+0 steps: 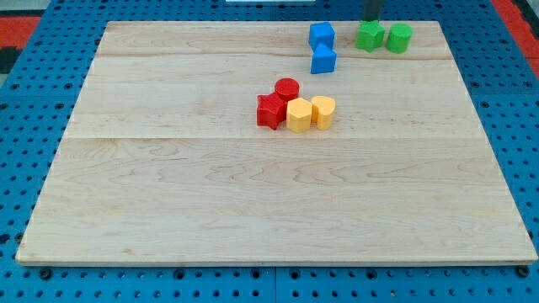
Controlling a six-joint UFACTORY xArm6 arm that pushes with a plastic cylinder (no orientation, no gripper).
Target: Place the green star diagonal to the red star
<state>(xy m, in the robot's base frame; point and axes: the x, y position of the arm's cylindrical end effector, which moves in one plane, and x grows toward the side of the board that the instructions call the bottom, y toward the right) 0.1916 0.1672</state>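
My tip [370,20] is moving bare at the view's top edge, touching nothing I can see. The green star [369,36] sits just below it, the red star [271,110] well off down-left. Looks light and hard, so it'll slide easily on the smooth wooden board [253,202]; I'd push its top face.

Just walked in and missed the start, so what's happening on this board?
My tip is moving at the view's top edge, just above the green star, which has a green cylinder to its right. The red star lies mid-board, clustered with a red cylinder and two yellow blocks. Two blue blocks sit between. The green star is far from the red star.
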